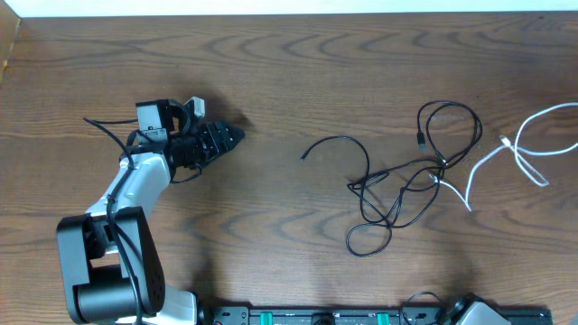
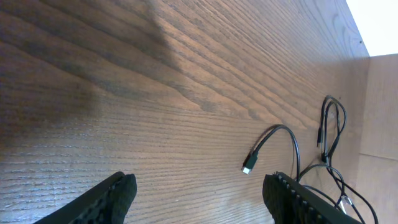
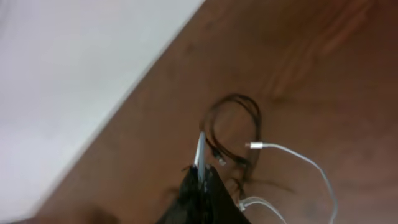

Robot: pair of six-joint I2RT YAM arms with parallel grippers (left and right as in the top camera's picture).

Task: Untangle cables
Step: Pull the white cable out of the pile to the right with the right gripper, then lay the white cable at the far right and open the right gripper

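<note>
Spread and empty: left end effector (image 2: 199,200). Pressed together: right end effector (image 3: 202,182). Just ahead of the left one, a black plug end (image 2: 247,169). Farther ahead, thin black cables (image 1: 388,171) looped in a tangle on the surface (image 1: 271,72). Farthest, curved white cable (image 1: 492,155) meeting the tangle's edge.

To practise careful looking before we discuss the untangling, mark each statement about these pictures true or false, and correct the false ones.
1. The left gripper is open with nothing between its fingers. True.
2. The black cables lie looped over one another on the table. True.
3. The white cable lies between the left gripper and the black cables. False: it lies beyond them, on the right side.
4. The left gripper is clamped on a black plug end. False: that plug end lies on the table ahead of it, untouched.
5. The right gripper is shut. True.
</note>
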